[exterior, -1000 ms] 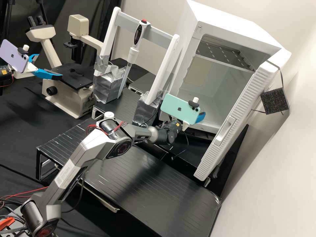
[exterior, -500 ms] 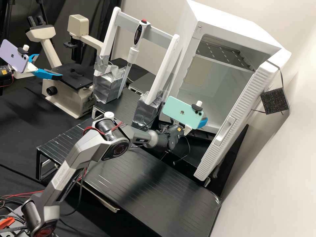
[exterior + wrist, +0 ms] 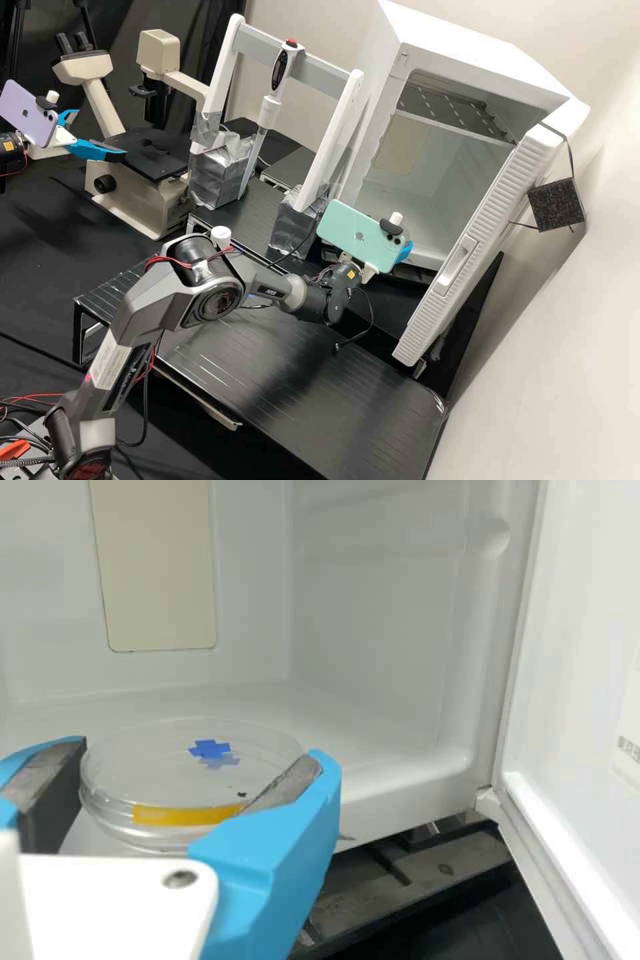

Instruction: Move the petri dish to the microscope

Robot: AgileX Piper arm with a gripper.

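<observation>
Claw [image 3: 197,755] clamped on petri dish [image 3: 150,772], you see: pads astride rim, likely to keep it level. Dish by mouth of white cabinet [image 3: 460,37]; door [image 3: 437,303] open towards claw's three o'clock, giving you exit room. Microscope [image 3: 137,212] lies towards ten.

Over there the black desk [image 3: 40,267] carries a microscope [image 3: 137,207] and low stands [image 3: 373,413]; what the cabinet [image 3: 467,40] rests on, I can't quite tell.

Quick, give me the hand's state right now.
Hand: closed on the petri dish, its blue fingers on either side of the rim, in front of the open white cabinet.
</observation>
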